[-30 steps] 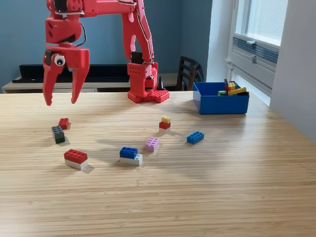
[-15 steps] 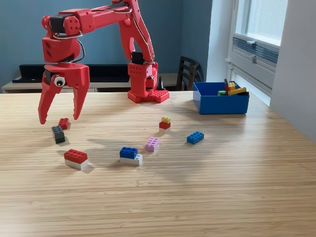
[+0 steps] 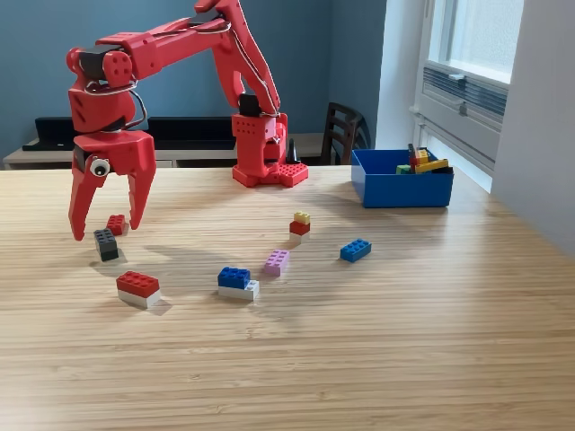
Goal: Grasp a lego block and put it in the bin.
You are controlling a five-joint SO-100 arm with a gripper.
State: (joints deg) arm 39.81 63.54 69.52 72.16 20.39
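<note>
At the exterior view's far left the red gripper (image 3: 106, 232) hangs tips down with its jaws spread and nothing between them, poised over a dark grey block (image 3: 106, 244) and a small red block (image 3: 116, 224) lying just beside each other; one fingertip sits to the left of the grey block, the other close to the red one. Nearer the camera lies a red-on-white block (image 3: 137, 288), then to its right a blue-on-white block (image 3: 237, 282), a lilac block (image 3: 277, 261), a yellow-on-red stack (image 3: 300, 223) and a single blue block (image 3: 355, 250), all well apart on the wooden table (image 3: 377, 341). The arm's base (image 3: 265, 148) stands at the far edge, and the blue bin (image 3: 402, 187) sits at the far right, already holding several bricks. The grey block looks the likely target: a lego brick should be light, rigid and rather slick-sided, so the firmest hold would be across its two long flat faces, low on the body, not over the studs. The red neighbour is close enough that a fingertip could nudge it.
</note>
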